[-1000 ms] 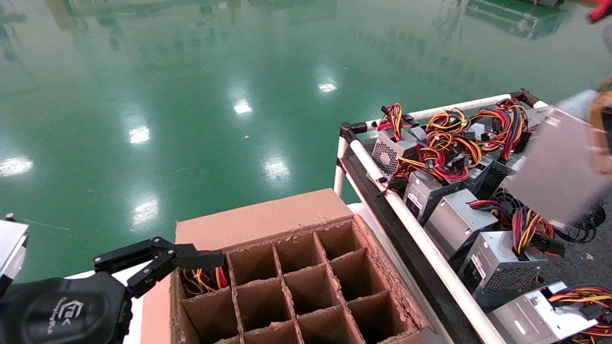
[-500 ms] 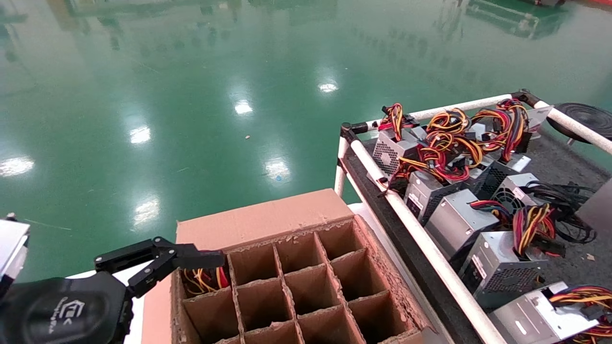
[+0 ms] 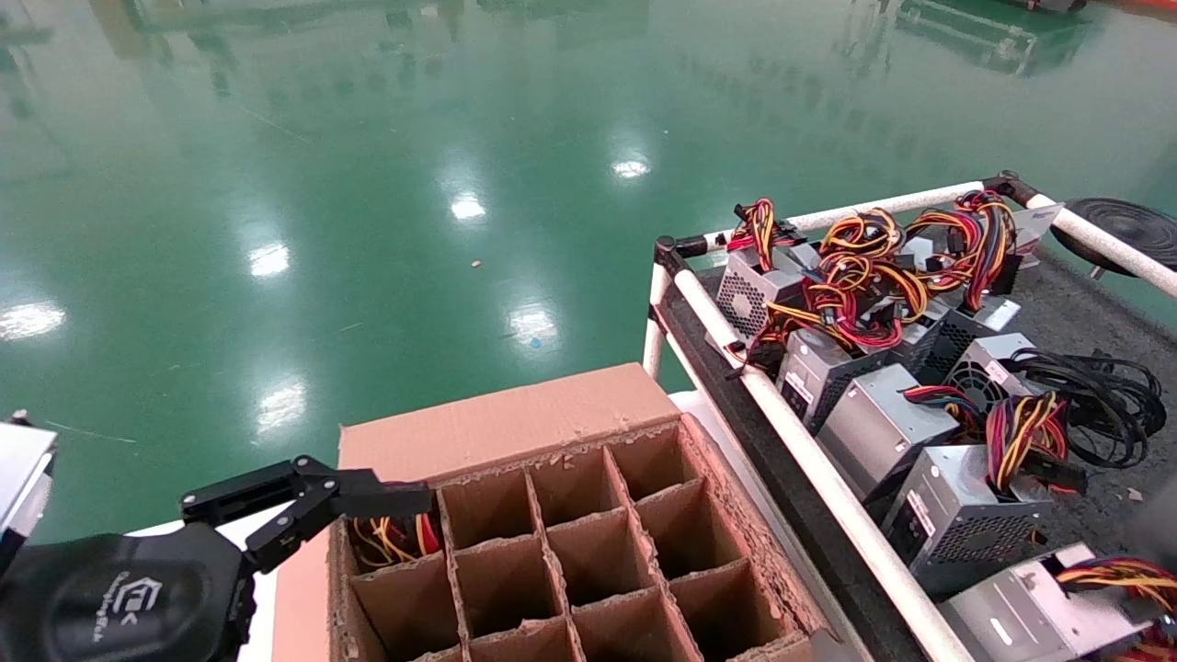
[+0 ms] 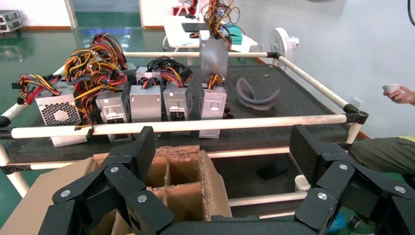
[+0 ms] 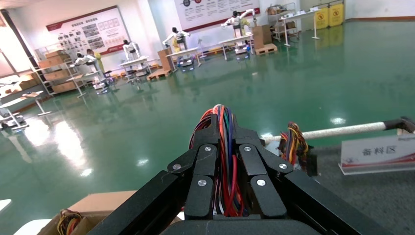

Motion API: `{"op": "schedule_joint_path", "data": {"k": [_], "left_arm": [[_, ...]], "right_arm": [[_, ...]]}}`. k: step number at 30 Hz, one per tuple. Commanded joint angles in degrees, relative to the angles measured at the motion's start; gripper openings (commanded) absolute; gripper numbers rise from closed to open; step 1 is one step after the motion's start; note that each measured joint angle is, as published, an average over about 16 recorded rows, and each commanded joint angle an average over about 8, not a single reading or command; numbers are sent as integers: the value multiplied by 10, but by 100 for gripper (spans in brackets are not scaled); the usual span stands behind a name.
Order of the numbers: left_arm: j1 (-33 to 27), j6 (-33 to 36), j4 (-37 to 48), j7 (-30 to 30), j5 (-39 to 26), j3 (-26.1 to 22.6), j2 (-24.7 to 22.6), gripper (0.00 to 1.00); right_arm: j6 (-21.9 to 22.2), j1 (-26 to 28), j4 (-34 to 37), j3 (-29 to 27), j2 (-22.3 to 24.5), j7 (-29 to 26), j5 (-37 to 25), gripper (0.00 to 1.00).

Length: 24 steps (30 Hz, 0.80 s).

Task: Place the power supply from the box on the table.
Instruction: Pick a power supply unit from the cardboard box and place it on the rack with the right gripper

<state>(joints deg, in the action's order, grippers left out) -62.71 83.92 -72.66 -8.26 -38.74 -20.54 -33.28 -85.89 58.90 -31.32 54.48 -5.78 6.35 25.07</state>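
The right gripper is up in the air over the counter, out of the head view. Its jaws are pinched tight on a bundle of red, blue and yellow wires. From the left wrist view, the power supply hangs by those wires above the far side of the counter, clear of the felt, with its silver body dangling beneath the cable bunch.

Below it on the dark felt stands a row of other power supplies, packed side by side along the white rail, their red, yellow and black leads heaped on top. A loose tangle of black cables lies just beside them.

The box sits next to the counter, close against the rail, with ragged edges and a divider grid of square cells. Most of the cells I can see look bare. The far left corner cell has red and yellow wires showing in it.

The left gripper hovers at that corner of the box with its jaws spread wide, holding nothing. The glossy green floor stretches away behind everything.
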Motion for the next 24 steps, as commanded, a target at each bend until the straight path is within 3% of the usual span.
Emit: {"op": "schedule_joint_path", "data": {"k": [1, 14, 24], "left_arm": [[0, 0, 0, 0, 0, 0, 0, 100], [0, 0, 0, 0, 0, 0, 0, 100], [0, 0, 0, 0, 0, 0, 0, 100]], "right_arm": [[-8, -18, 6, 7, -1, 6, 15, 0], [36, -74, -52, 29, -26, 59, 60, 0], [112, -119, -114, 42, -58, 112, 106, 0]]}}
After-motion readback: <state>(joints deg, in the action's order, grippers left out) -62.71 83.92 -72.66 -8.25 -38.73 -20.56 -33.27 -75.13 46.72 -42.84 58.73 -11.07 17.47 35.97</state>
